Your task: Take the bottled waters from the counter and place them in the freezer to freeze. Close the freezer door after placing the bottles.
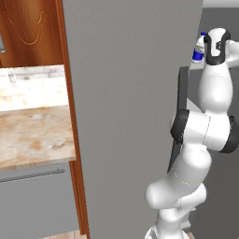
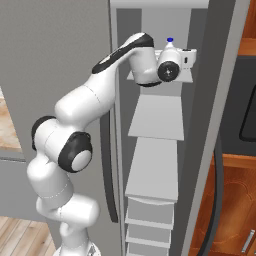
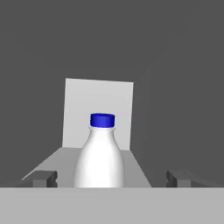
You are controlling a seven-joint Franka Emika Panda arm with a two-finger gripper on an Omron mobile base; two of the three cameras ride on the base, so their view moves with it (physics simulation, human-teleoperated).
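The blue-capped bottle (image 3: 101,153) stands upright on a top freezer shelf (image 2: 186,78), between the fingers of the wide-open pincer (image 3: 107,178), unheld; smooth, light and tippy, best gripped round its broad body

This is a home kitchen, drawn by computer rather than filmed. A tall grey freezer (image 2: 150,150) stands open with a stack of pale shelves (image 2: 155,120) inside, and to its left in the left base view a beige marbled counter (image 1: 32,135) runs over a grey drawer front (image 1: 32,196) with a bar pull. Warm wooden cabinets (image 2: 225,200) flank the freezer on both sides, and a plank floor (image 2: 20,230) lies at its foot.
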